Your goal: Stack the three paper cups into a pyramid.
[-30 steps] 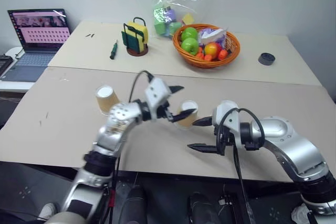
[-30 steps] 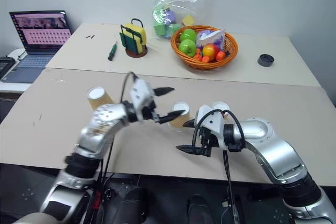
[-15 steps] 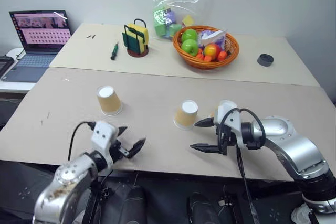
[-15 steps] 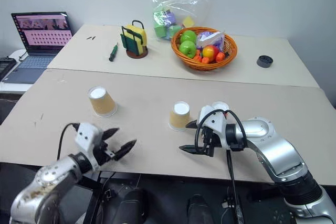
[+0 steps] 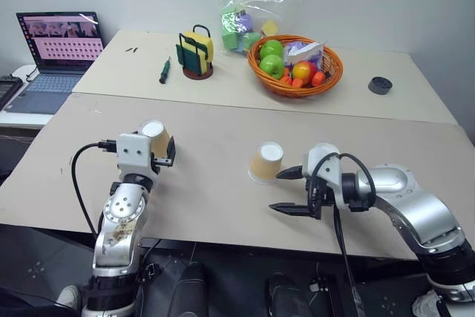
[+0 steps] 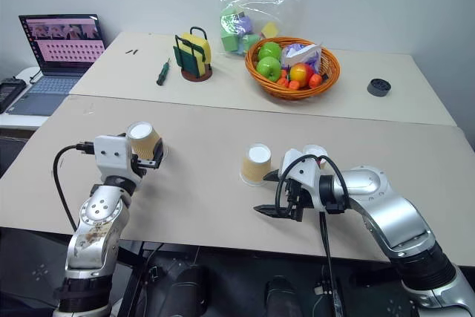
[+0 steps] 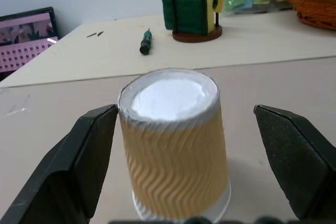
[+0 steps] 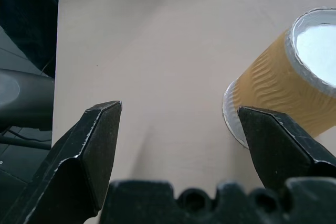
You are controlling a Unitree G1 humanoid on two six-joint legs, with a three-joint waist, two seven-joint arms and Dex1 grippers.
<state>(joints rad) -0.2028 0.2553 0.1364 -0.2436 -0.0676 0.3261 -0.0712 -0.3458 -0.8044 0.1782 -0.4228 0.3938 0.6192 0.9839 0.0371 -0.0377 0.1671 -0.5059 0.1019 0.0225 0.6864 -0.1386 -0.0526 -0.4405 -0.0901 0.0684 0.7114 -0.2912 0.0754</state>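
Paper cup [image 7: 176, 158]: ribbed tan sleeve, matt, white base. Table [image 5: 215, 206]: smooth matt beige board. Basket [image 5: 295, 83]: woven, possibly wicker. Gripper fingers [image 7: 296, 156]: matt black plastic.

left arm: extended forward on the left side, wrist roughly level
left gripper [image 7: 173, 145]: jaws spread wide, pointing toward the far side, fingers [image 7: 92, 150] clear of any contact
right arm: bent at the near right, forearm angled left
right gripper [image 5: 286, 191]: jaws apart, pointing left and slightly down, holding nothing
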